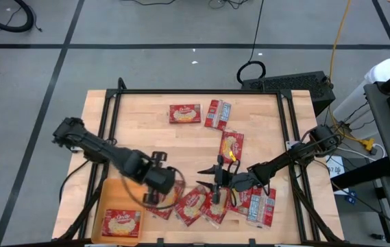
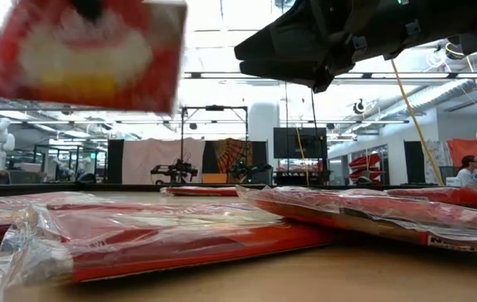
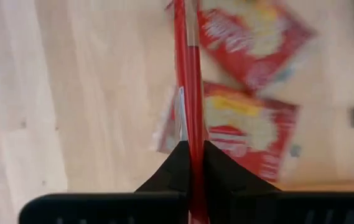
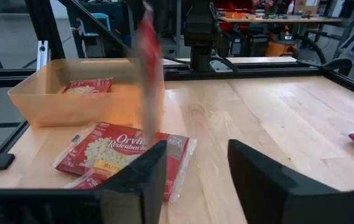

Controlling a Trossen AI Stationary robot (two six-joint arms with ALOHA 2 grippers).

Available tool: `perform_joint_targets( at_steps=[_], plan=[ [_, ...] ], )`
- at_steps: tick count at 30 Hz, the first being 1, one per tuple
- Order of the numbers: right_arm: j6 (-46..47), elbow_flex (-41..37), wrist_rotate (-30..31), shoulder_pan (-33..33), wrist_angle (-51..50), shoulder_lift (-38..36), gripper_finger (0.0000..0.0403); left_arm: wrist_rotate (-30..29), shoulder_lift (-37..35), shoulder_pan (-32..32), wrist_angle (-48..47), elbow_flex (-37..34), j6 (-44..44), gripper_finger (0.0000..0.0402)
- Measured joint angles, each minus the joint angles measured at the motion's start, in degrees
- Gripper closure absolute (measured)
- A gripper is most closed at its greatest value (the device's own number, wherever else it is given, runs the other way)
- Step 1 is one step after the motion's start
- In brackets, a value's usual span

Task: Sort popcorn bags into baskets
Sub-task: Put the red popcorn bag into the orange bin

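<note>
My left gripper (image 1: 159, 195) hangs over the table's near left part, just right of the orange basket (image 1: 105, 199), shut on a red popcorn bag (image 3: 189, 93) that shows edge-on. The same bag appears high in the low view (image 2: 87, 50) and upright in the right wrist view (image 4: 149, 74). One bag (image 1: 121, 223) lies flat in the basket. My right gripper (image 1: 216, 184) (image 4: 195, 180) is open above the pile of several bags (image 1: 222, 204) along the near edge, touching nothing. My left gripper pinches the popcorn bag between its two fingers at the bag's upper edge (image 3: 190, 138), coming from above and pointing down. The bag is lifted clear of the table and hangs upright below the fingers, edge-on to the wrist camera.
Three more bags lie apart on the far half of the table (image 1: 184, 113), (image 1: 217, 114), (image 1: 231, 145). A black frame rail (image 1: 195, 92) runs round the table. Bare wood (image 1: 147, 137) shows between the far bags and the basket.
</note>
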Motion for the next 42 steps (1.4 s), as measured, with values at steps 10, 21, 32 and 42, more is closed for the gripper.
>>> perform_joint_targets(
  at_steps=[10, 21, 32, 42],
  plan=[
    [0.0, 0.0, -0.3, 0.0, 0.0, 0.0, 0.0228, -0.1, -10.8, -13.0, -9.1, -0.1, -15.6, 0.0374],
    [-0.4, 0.0, -0.4, 0.0, 0.0, 0.0, 0.0229, -2.5, -12.0, -25.3, -14.0, -2.6, -31.9, 0.037],
    [-0.4, 0.0, -0.3, 0.0, 0.0, 0.0, 0.0229, 2.4, -12.0, -28.3, -8.9, -16.1, -36.7, 0.037],
    [-0.4, 0.0, -0.3, 0.0, 0.0, 0.0, 0.0229, 3.8, -12.0, -28.1, 4.1, -25.4, -31.8, 0.0368]
  ],
)
